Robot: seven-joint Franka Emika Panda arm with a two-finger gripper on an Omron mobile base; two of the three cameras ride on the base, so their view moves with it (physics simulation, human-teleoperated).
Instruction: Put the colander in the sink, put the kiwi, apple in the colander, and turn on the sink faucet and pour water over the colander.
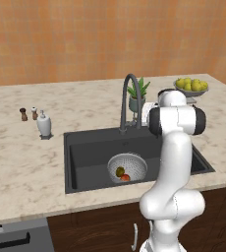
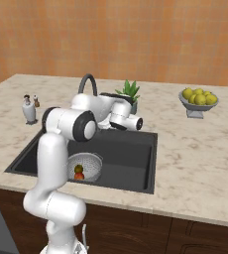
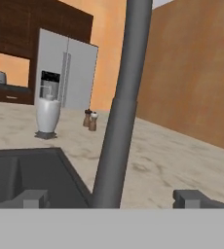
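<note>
Fingers (image 3: 33, 198) spread wide and grasping nothing flank the sink faucet (image 3: 119, 126) stem at frame centre. At lower centre, the colander (image 1: 127, 167) sits in the sink (image 1: 85, 152), holding the kiwi (image 1: 120, 171) and apple (image 1: 125, 177). The side lever likely needs a light, square nudge.

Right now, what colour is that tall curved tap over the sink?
Dark grey; the faucet shows best in the left base view.

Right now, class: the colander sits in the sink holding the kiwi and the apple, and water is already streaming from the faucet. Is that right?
Not quite. The colander sits in the sink holding the kiwi and apple, but no water runs from the faucet, as the left base view shows.
</note>
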